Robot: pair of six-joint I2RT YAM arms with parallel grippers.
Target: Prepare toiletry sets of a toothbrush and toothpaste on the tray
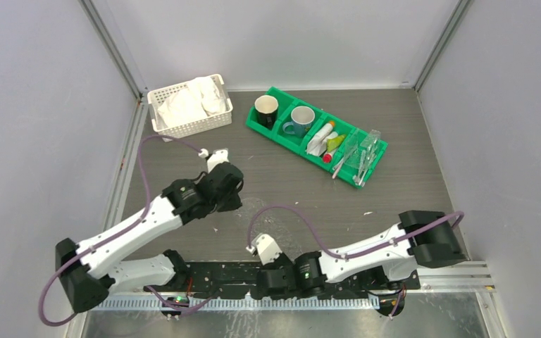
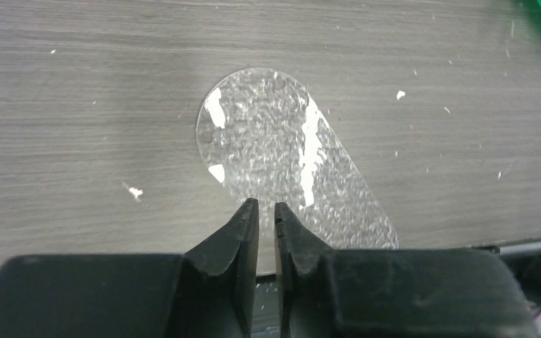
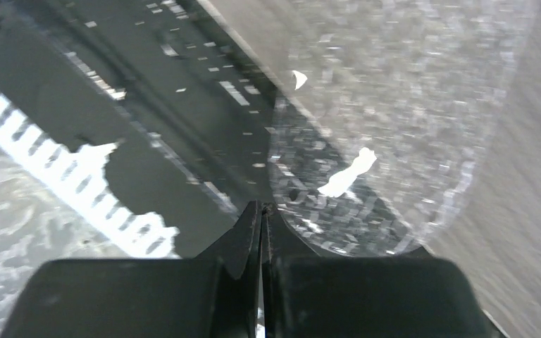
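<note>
The tray (image 2: 282, 134), a clear pebbled piece of plastic with a rounded end, lies flat on the grey wood-grain bench (image 1: 394, 204) close to the arms' bases. It sits between the two claws, with nothing on it that I can see. From overhead it all but vanishes against the surface. The right claw (image 3: 261, 208) is the nearer one, low by the dark rail at the bench's near edge. Its fingers are pressed together and their tips sit right at the tray's edge, though I cannot tell whether any plastic is caught between them. A little further in, the left claw (image 2: 266, 205) points down at the tray's other side. Its fingers are drawn almost together with only a thin slit left, and the tips are well above the rim, not pinching it. Small white flecks are scattered over the bench around here. Well beyond, towards the back, the green bin (image 1: 253, 124) lies at a slant. Its compartments hold a black mug (image 1: 266, 111), a blue mug (image 1: 299, 121), the toothpaste tubes (image 1: 326, 141), and then the toothbrushes (image 1: 345, 156) beside some clear pieces too small to make out. In the far left corner stands the white lattice basket (image 1: 187, 129) with white cloth (image 1: 190, 102) bundled inside.
</note>
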